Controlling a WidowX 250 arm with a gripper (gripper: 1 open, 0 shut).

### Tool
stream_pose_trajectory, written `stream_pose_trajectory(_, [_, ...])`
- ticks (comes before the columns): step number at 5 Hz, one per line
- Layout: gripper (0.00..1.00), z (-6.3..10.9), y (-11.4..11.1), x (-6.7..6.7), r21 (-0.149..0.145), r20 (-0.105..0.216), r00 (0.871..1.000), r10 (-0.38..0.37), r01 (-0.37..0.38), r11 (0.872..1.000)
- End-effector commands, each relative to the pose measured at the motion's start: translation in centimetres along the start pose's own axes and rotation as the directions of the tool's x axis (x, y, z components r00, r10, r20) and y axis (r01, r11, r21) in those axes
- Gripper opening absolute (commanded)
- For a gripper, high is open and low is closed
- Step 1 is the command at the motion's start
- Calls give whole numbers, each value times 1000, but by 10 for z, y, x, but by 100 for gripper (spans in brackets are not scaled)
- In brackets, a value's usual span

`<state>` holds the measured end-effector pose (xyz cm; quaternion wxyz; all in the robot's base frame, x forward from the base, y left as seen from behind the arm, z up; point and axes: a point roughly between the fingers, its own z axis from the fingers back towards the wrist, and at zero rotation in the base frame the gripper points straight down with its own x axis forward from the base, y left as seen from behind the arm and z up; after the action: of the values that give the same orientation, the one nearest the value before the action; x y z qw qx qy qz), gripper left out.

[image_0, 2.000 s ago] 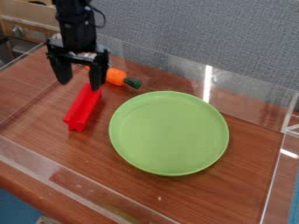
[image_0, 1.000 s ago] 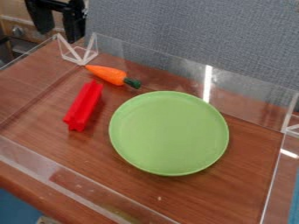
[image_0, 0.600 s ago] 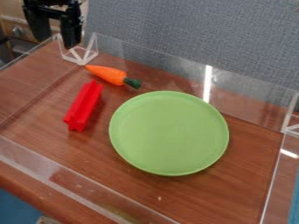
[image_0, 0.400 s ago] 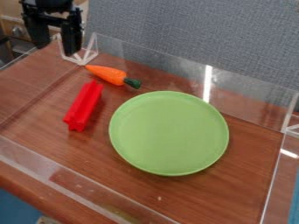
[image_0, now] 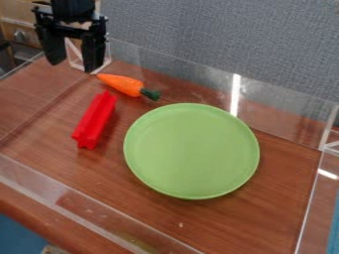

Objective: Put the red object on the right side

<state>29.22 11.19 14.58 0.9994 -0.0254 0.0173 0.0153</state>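
The red object (image_0: 94,120) is a long ridged bar lying flat on the wooden table, left of the green plate (image_0: 192,150). My gripper (image_0: 71,58) hangs at the upper left, pointing down, its two dark fingers spread open with nothing between them. It is above and behind the bar, apart from it, near the orange carrot (image_0: 122,85).
The carrot with a dark green tip lies just behind the bar. Clear plastic walls (image_0: 239,91) ring the wooden table (image_0: 40,109). A grey fabric panel stands behind.
My gripper has come down and to the right, toward the carrot and the bar, and stayed open. The bar, carrot and plate have not moved.
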Motion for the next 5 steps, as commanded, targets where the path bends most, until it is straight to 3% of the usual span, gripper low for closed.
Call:
stream_pose_trajectory(1, [100,34,-3,4,33,79,996,-27,24,999])
stream_pose_trajectory(3, [100,13,18,10,25,57,997,-45,44,999])
stream_pose_trajectory(5, [100,15,29,-6,22,42,996,-75,74,997])
